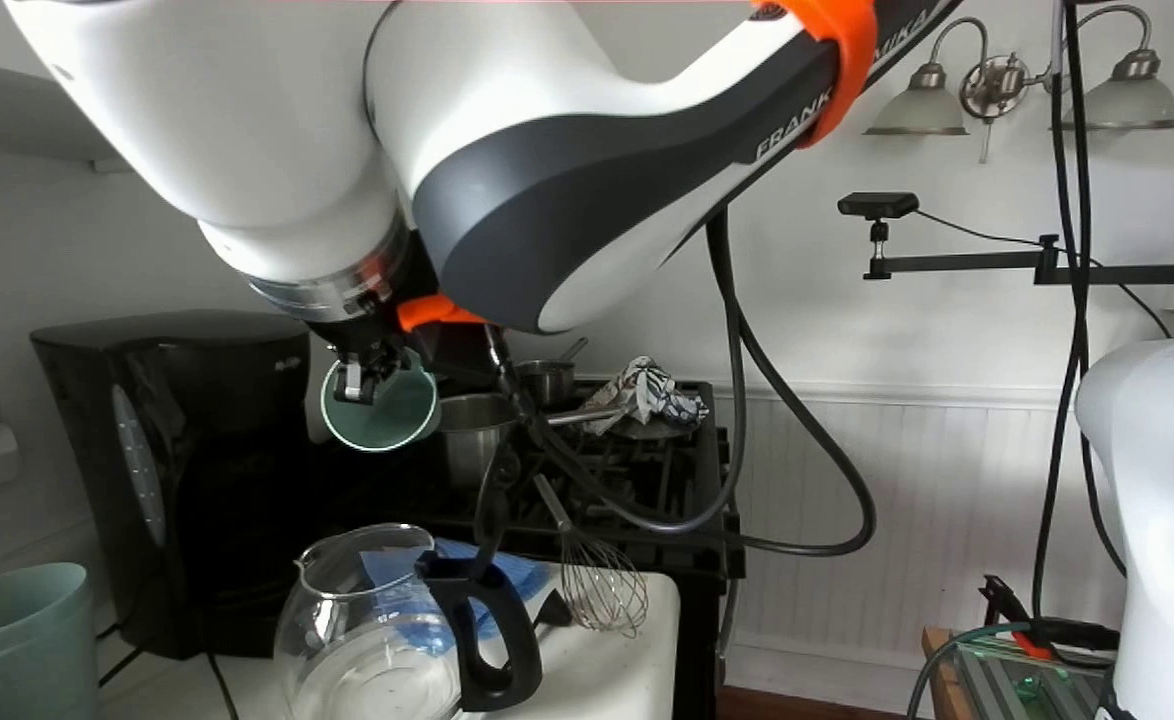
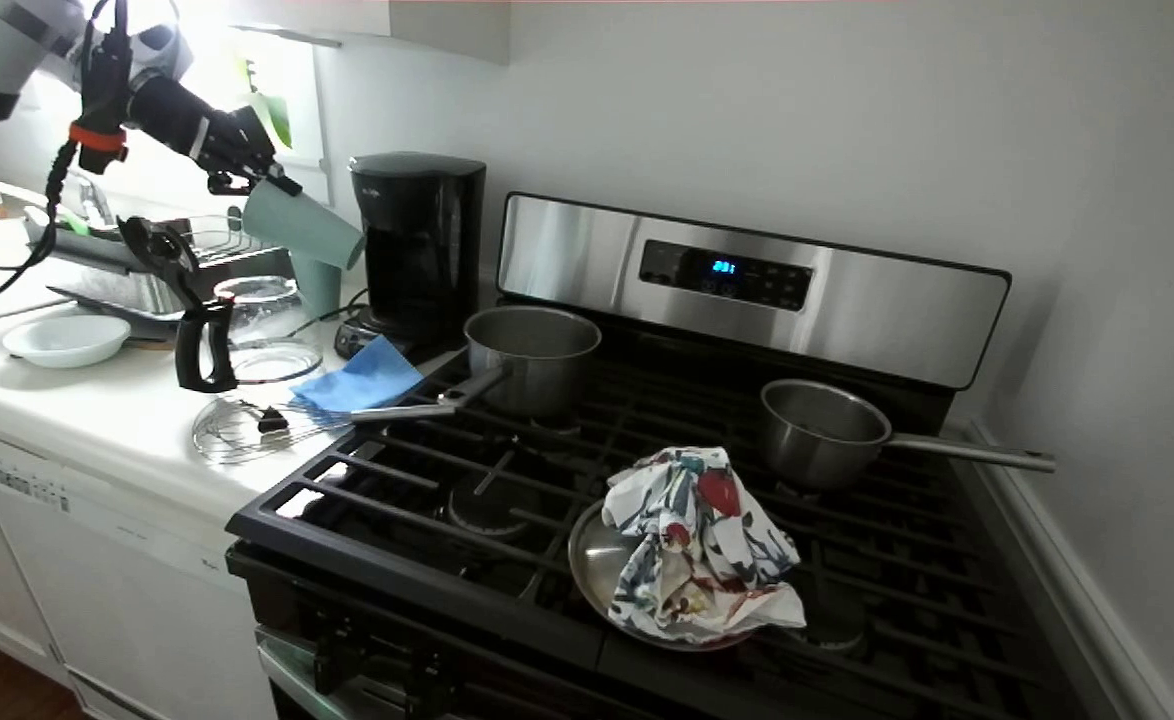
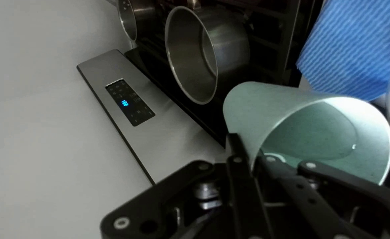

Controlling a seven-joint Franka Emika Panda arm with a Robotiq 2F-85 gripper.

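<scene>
White counter, pincer aslant above.

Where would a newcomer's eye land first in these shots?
Probably on the green cup, held tilted in the air with its rim pinched in the gripper. Next might come the printed cloth heaped on a pan on the stove, then the bright blue cloth on the counter near the carafe.

green cups: 2 | saucepans: 2 | carafe: 1 | whisk: 1
</scene>
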